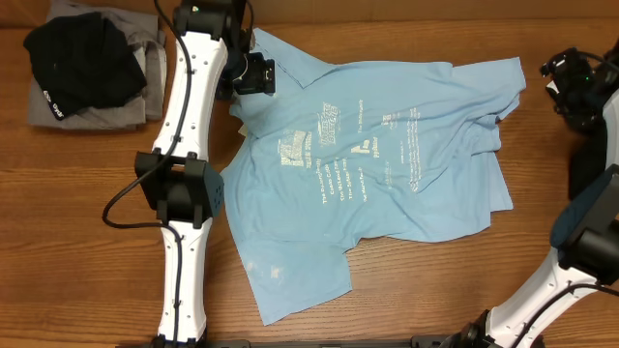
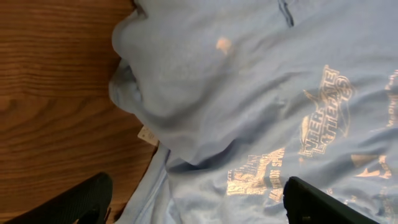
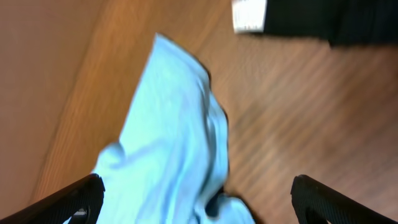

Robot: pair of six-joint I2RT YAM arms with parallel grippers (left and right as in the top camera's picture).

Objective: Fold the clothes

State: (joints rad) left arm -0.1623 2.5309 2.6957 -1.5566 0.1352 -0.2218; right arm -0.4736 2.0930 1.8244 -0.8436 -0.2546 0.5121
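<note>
We saw the rumpled light-blue fabric T-shirt (image 1: 387,145) spread on the brown wooden table (image 1: 87,271). Our left gripper (image 2: 199,208) stood wide over its bunched edge, and our right gripper (image 3: 196,205) stood wide, holding nothing.

T-shirt (image 1: 387,164) below my left gripper (image 2: 196,208): light blue, pale white lettering in blocks | black garment (image 1: 82,63) to the left of this gripper: black, small white mark | grey garment (image 1: 135,101) under it: plain grey | table (image 1: 77,271): brown wood, darker grain lines | my fingers (image 2: 68,205): black
</note>
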